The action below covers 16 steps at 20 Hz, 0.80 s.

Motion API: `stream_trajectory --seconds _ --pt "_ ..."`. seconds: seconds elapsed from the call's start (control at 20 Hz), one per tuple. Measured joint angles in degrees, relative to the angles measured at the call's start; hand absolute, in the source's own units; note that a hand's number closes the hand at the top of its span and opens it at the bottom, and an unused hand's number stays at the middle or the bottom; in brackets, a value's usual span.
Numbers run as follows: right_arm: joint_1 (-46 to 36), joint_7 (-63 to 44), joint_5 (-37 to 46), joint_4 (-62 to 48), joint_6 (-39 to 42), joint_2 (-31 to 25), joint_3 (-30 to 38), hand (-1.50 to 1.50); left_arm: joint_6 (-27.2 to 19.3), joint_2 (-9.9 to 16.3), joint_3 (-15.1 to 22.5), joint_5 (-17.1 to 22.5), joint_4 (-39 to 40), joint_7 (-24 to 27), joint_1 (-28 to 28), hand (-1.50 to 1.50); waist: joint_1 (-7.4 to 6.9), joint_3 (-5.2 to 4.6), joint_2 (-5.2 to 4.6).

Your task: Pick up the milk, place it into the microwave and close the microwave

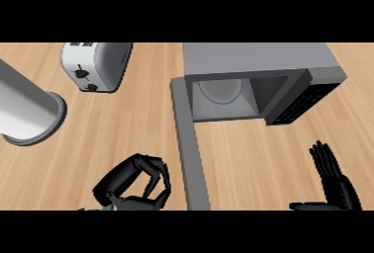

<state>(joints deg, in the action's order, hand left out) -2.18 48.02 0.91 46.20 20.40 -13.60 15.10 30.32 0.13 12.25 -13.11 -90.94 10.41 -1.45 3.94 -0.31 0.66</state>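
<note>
Looking down, you have these, biggest first:
Counter (pixel 241 158): pale wood, filling your whole view.
Microwave (pixel 256 64): grey, far right of centre, cavity open toward you, glass turntable plate (pixel 221 90) visible inside, nothing else showing in there.
Microwave door (pixel 188 148): swung fully open, running from the cavity's left edge toward the near side; you see it edge-on as a long grey strip.
Control panel (pixel 303 101): dark, on the cavity's right.
Grey cylinder (pixel 25 111): far left, standing upright on its round base.
Toaster (pixel 93 66): white, far left of the microwave, two black knobs.
Left hand (pixel 135 185): near, just left of the door, fingers curled; you cannot tell what it holds.
Right hand (pixel 332 180): near right, open, fingers straight, resting.
Milk: not visible to you anywhere; possibly hidden by the left hand, cannot tell.
</note>
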Motion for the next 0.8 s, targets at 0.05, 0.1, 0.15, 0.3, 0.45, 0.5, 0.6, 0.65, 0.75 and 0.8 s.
stream_trajectory --seconds 0.05,0.1,0.15,0.3,0.45,0.5,0.6,0.65,0.75,0.8 --pt "2.1 -0.5 -1.0 2.5 1.0 -0.7 -0.1 -1.5 -1.2 0.0 0.9 -0.8 1.1 1.3 0.5 1.5 -0.11 0.0 -0.04" --pt "3.7 -1.3 -2.0 5.1 1.8 -1.1 -0.2 -1.5 -2.9 0.0 2.5 -1.0 2.3 1.8 1.4 1.5 -0.31 0.02 -0.11" --pt "5.4 -1.8 -2.9 7.5 2.6 -1.6 -0.3 -1.5 -4.5 -0.1 4.5 -0.9 3.6 2.4 1.7 1.5 -0.45 0.03 -0.17" --pt "9.9 -3.3 -5.8 15.1 4.0 -2.0 -0.8 -1.5 -10.0 0.0 10.5 -0.4 6.9 3.9 3.6 1.5 -0.53 0.06 -0.27" --pt "13.4 -5.7 -9.0 21.8 6.3 -2.6 -2.0 -1.5 -14.5 0.1 16.5 0.8 10.2 3.4 5.3 1.5 -0.28 0.07 -0.35" --pt "14.2 -6.6 -10.2 24.0 7.0 -2.7 -2.3 -1.5 -15.8 0.1 18.4 1.5 11.8 3.5 6.1 1.5 -0.19 0.07 -0.41" --pt "16.2 -8.6 -12.7 28.5 8.4 -3.3 -2.9 -1.5 -19.1 0.2 21.7 3.9 13.9 1.9 8.6 1.5 0.07 0.07 -0.5" --pt "17.4 -9.8 -13.9 30.8 9.4 -3.9 -3.2 -1.5 -21.0 0.1 23.7 4.6 14.8 1.8 8.9 1.5 0.11 0.07 -0.52" --pt "18.6 -11.9 -16.2 34.7 10.4 -4.4 -4.0 -1.5 -25.3 0.2 27.4 6.7 16.5 1.2 11.2 1.5 0.17 0.07 -0.59" --pt "19.1 -12.9 -17.1 36.8 10.9 -4.3 -4.7 -1.5 -27.6 0.3 29.1 7.7 17.0 0.3 12.4 1.5 0.34 0.07 -0.63"
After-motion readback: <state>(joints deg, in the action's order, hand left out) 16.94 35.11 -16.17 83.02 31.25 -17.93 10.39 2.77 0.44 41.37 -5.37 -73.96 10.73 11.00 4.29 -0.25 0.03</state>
